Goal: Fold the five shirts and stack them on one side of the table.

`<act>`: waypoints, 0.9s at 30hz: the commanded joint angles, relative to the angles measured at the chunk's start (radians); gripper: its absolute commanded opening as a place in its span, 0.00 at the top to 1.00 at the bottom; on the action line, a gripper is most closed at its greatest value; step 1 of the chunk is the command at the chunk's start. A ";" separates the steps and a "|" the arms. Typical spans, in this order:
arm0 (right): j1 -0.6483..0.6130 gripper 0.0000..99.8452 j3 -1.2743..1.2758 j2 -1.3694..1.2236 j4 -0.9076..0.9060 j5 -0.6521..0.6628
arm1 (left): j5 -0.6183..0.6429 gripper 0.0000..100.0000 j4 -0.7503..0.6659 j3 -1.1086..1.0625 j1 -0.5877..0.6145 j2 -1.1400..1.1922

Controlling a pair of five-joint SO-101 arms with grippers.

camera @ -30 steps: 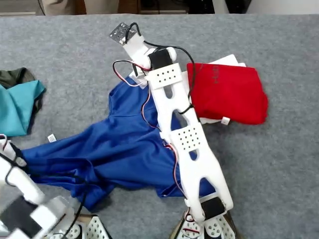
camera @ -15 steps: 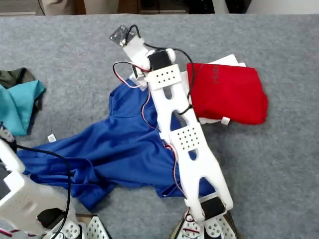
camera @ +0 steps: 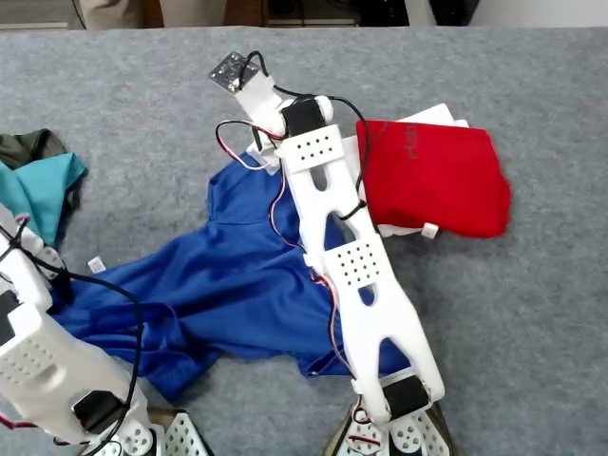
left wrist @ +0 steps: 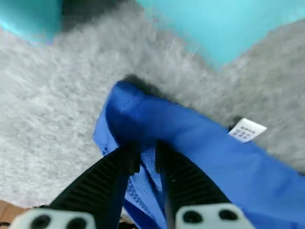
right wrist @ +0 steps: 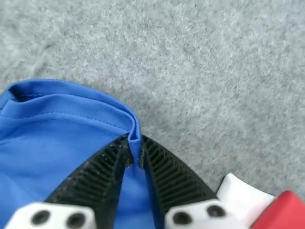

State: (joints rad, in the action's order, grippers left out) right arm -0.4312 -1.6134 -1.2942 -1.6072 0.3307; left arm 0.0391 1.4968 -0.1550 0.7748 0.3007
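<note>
**Both your grippers clamped on the blue shirt**

The grey carpeted table (camera: 532,313) carried everything. The blue shirt (camera: 228,285) lay spread and rumpled across its middle, unfolded, running from the near left edge up toward the centre. Your right arm (camera: 347,256) stretched over the shirt from the near edge toward the far side. The folded red shirt (camera: 437,176) sat right of that arm, resting on a white folded item (camera: 432,114), just beside the blue shirt's upper corner. Your left arm (camera: 43,361) stood at the near left corner, over the blue shirt's left end. The teal shirt (camera: 38,195) was bunched at the left edge, touching a dark green garment (camera: 24,147) behind it. Your right gripper (right wrist: 133,150) had its jaws pinched on a folded blue edge at the shirt's far corner. Your left gripper (left wrist: 145,152) was clenched on a raised fold of blue fabric near the teal shirt. A small white tag (left wrist: 246,130) lay at the blue shirt's edge on the carpet.
</note>
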 commanded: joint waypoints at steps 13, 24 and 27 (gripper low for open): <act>0.048 1.00 -0.042 -0.096 0.087 -0.008 | -0.227 0.97 -0.144 -0.414 0.130 -0.295; 0.050 1.00 -0.039 -0.102 0.089 -0.009 | -0.256 0.97 -0.086 -0.339 0.173 -0.302; 0.048 1.00 -0.036 -0.104 0.089 -0.009 | -0.256 0.97 0.034 -0.209 0.170 -0.302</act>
State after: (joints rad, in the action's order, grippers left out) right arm -0.3974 -1.6134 -1.4108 -1.5336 0.3307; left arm -0.2064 1.4308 -0.4941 0.9421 0.0368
